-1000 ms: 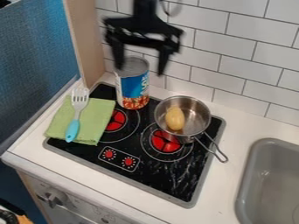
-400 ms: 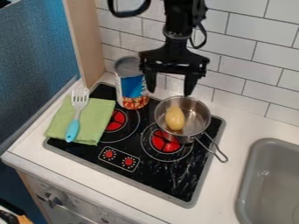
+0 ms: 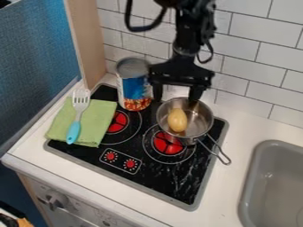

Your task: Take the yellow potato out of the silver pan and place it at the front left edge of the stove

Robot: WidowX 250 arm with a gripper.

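Camera view: gripper (image 3: 176, 98) empty, fingers spread wide, at the back rim of metal pot (image 3: 202, 116). Yellow potato-like item (image 3: 177, 120) lies inside pot, below and in front of gripper. Pot sits on black stovetop (image 3: 160, 179), right-hand rear area.

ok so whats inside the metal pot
A yellow, rounded object sits inside the metal pot, with bare metal visible around it. The patch of the pot's bottom directly beneath the object is covered, so what is there can't be seen.
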